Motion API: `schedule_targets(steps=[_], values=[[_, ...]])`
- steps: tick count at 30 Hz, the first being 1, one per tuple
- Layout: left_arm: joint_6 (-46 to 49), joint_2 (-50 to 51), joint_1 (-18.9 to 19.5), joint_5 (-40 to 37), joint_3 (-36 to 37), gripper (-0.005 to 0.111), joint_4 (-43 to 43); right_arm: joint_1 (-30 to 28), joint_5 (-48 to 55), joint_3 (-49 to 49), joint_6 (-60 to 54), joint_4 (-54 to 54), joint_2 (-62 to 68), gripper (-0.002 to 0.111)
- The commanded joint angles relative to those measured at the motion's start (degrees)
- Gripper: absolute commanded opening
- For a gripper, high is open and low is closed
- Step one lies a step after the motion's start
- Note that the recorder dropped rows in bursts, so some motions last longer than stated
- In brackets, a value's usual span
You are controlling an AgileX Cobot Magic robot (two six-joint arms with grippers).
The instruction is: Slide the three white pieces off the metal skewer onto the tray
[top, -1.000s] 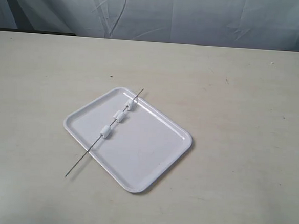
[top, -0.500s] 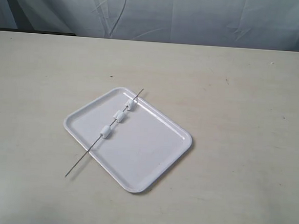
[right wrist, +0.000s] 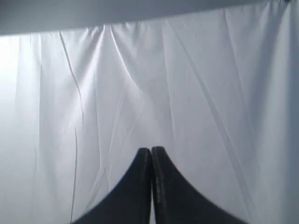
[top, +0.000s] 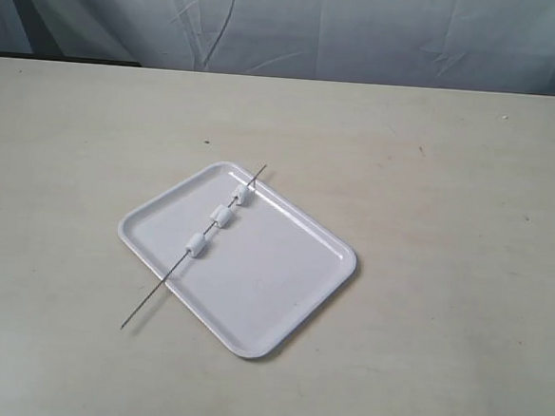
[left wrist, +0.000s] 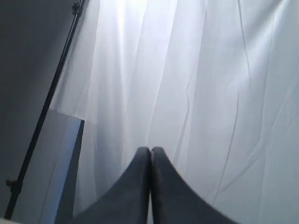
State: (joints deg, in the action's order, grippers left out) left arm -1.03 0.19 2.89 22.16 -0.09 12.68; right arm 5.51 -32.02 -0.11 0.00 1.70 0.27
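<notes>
A glossy white tray [top: 271, 303] lies on the pale table, turned at an angle. Across its far left part rests the thin metal skewer [top: 147, 300], one end sticking out over the table toward the front left. Three white pieces are threaded on it: one [top: 243, 195] near the far tip, one [top: 223, 217] in the middle, one [top: 197, 245] nearest the front. Neither gripper shows in the exterior view. My left gripper [left wrist: 150, 151] is shut and empty, facing a white curtain. The right gripper [right wrist: 150, 151] is likewise shut on nothing, pointed at the curtain.
A pale blue-white curtain [top: 366, 33] hangs behind the table's far edge. A dark stand pole [left wrist: 46, 107] rises beside the curtain in the left wrist view.
</notes>
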Motion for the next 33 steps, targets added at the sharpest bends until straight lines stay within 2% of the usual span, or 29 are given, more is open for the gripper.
schedule_targets(steps=[1, 8, 11, 16, 18, 21, 26, 29, 31, 33], values=[[-0.21, -0.19, -0.32, 7.26, 0.09, 0.000, -0.56, -0.36, -7.74, 0.11, 0.00, 2.65, -0.27, 0.000], [-0.49, -0.19, -0.32, 12.77, 0.09, 0.000, -3.17, -0.36, -11.08, 0.11, 0.00, 6.26, -0.27, 0.000], [-10.85, -0.19, -0.32, 20.88, -1.80, 0.000, -11.97, -0.36, -10.34, 0.11, 3.34, 4.60, -0.27, 0.000], [-12.50, 2.02, -0.32, 17.09, -16.57, 0.000, -32.26, -0.36, -1.21, -5.58, 3.34, 2.48, -0.27, 0.000], [-21.35, 8.13, -0.32, 12.45, -27.01, 0.000, -41.74, -0.36, 8.89, -10.48, 3.47, 2.48, -0.25, 0.000], [-33.23, 15.81, -0.32, 7.62, -38.07, 0.000, -51.80, -0.36, 18.05, -14.48, 3.79, 2.84, 1.40, 0.000], [-51.54, 30.58, -0.74, 7.14, -52.87, 0.000, -72.70, 1.11, 22.98, -16.88, 3.69, 2.84, 2.41, 0.000], [-65.88, 38.17, -1.50, 3.85, -58.35, 0.000, -87.22, 1.60, 25.61, -17.01, 3.69, 2.84, 2.40, 0.000], [-75.27, 42.34, -2.25, 3.21, -59.15, 0.000, -99.31, 2.00, 29.33, -17.20, 3.69, 2.84, 2.40, 0.000], [-89.21, 46.69, -3.40, 3.28, -59.01, 0.000, -112.62, 2.43, 32.02, -17.20, 3.69, 2.84, 2.40, 0.000]])
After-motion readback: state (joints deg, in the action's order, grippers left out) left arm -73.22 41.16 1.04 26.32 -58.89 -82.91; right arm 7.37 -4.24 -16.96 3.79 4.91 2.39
